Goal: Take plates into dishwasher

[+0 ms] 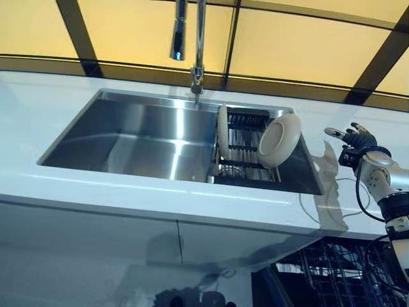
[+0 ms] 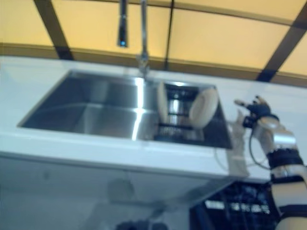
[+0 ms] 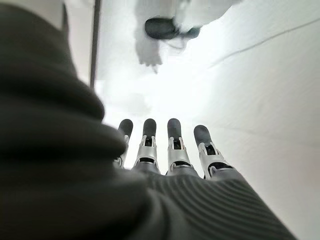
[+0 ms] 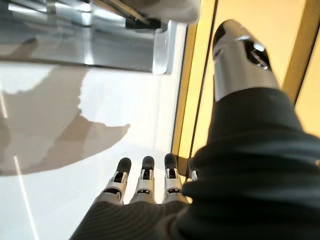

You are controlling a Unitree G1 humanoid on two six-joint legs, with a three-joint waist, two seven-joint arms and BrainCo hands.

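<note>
- Two cream plates stand on edge in a dark wire rack at the right end of the steel sink. The left plate stands nearly upright, edge-on to the head camera. The right plate leans against the rack's right side, its round face tipped up and toward the robot's left.
- As they stand, each plate's flat disc runs roughly front to back across the rack; the tilted one has its top rim out toward the right wall of the sink.
- By my judgement the task is at its very start: both plates are in the sink rack, neither is held, and the dishwasher basket, seen below the counter edge at lower right, shows no plate that I can make out.
- The right hand is raised above the white counter just right of the sink, fingers straight and spread, holding nothing and apart from the plates.
- The left hand shows only in its own wrist view, fingers straight, empty, over a pale surface.
- Left to do: grasp each plate, lift it from the rack and carry it down into the basket.
- A tall faucet stands behind the sink.
</note>
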